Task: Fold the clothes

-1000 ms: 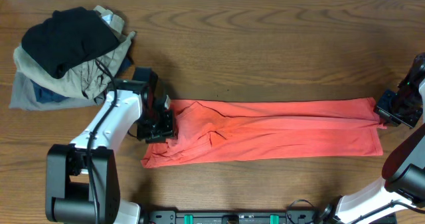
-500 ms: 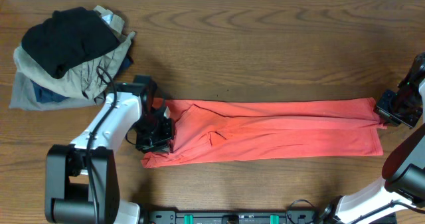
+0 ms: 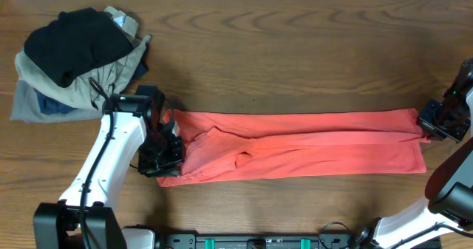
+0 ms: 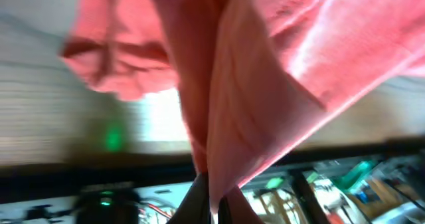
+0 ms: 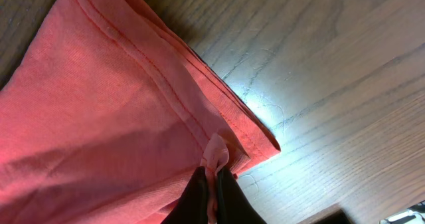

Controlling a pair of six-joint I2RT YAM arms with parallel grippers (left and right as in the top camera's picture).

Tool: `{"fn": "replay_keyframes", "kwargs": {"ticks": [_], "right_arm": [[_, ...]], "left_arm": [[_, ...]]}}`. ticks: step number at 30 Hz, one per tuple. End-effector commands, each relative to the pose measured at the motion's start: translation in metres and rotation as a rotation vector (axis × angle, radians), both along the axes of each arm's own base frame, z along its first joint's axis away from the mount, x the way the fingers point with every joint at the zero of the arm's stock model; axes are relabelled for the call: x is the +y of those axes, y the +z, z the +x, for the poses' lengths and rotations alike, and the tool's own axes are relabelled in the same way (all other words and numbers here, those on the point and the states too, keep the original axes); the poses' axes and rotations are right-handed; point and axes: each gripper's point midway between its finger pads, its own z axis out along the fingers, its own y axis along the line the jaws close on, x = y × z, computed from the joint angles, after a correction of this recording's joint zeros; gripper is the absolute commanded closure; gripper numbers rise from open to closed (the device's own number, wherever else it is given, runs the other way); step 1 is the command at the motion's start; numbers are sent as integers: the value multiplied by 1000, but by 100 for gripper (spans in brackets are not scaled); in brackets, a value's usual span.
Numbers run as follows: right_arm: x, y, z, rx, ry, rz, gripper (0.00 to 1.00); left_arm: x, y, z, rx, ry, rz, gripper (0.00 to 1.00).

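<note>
We saw the red-orange T-shirt [image 3: 310,149] lying as a long, narrow strip on the bench [image 3: 295,49], stretched from one tool to the other. The left tool [image 3: 164,151] was closed on one end of the cloth. In its wrist view the fabric spread out from between its two pressed fingers. The right tool [image 3: 427,125] was also closed, pinching the hemmed corner of the T-shirt, and the rest of that end lay flat on the wood just in front of it. A pile of other clothes [image 3: 74,60] sat behind the left tool, apart from it.
</note>
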Motion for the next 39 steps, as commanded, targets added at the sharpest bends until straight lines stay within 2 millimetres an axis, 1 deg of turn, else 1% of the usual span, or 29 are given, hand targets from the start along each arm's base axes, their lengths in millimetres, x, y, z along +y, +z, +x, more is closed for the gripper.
{"fn": "replay_keyframes", "kwargs": {"ticks": [1,4,7,9,11,12,14,19,20,22,25,27,28,29,30,33,39], "right_arm": [[-6,3,-3,4,8,-26,95],[-6,3,-3,5,8,-26,95],[-6,3,-3,5,8,-25,95],[-6,3,-3,6,8,-25,95],[-6,3,-3,6,8,-25,95],[-6,3,-3,6,8,-25,95],[-6,3,-3,6,9,-26,94],[-6,3,-3,6,11,-26,94],[-6,3,-3,6,11,-26,93],[-6,3,-3,6,11,-26,94],[-6,3,-3,6,10,-25,94],[-6,3,-3,6,11,-25,94],[-6,3,-3,6,10,-25,94],[-6,3,-3,6,10,-25,94],[-6,3,-3,6,10,-25,94],[-6,3,-3,6,11,-24,94],[-6,3,-3,6,11,-24,93]], "left_arm": [[26,4,17,-90,44,113,94],[38,11,44,-199,126,109,94],[45,26,75,-329,206,53,94],[45,34,89,-387,234,14,94],[43,40,97,-419,252,-29,93],[42,41,98,-420,256,-40,94],[42,40,91,-393,260,-43,94],[38,38,59,-257,264,-44,94],[37,39,54,-244,257,-44,94],[36,41,51,-245,243,-46,94],[35,43,52,-260,238,-55,94],[33,42,51,-255,228,-58,91],[32,41,51,-254,219,-58,83],[31,38,51,-254,214,-56,70],[30,35,52,-259,210,-57,65],[27,24,60,-286,190,-59,60],[14,0,73,-302,130,-63,60]]}}
